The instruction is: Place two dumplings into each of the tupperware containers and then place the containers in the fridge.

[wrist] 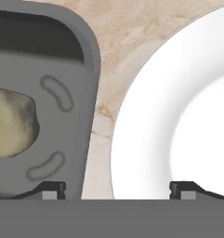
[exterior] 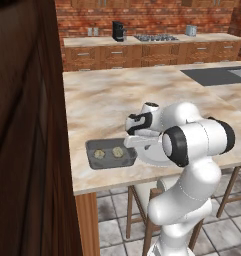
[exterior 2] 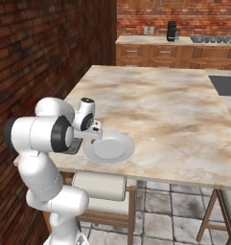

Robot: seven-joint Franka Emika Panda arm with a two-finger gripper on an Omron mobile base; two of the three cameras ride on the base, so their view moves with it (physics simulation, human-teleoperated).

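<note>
A shallow dark grey tupperware container (exterior: 108, 153) with a raised rim lies flat on the marble worktop (exterior: 112, 100), near its front edge and just beside a round white plate (exterior 2: 109, 148). Two lumpy beige-tan dumplings (exterior: 99, 153) (exterior: 117, 151) sit side by side inside the container, slightly apart.

I see two dumplings (exterior: 108, 152) side by side in the small tray (exterior: 92, 162) near my counter (exterior: 107, 100) edge. The plate (exterior 2: 109, 148) sits just right of it, not touching.
</note>
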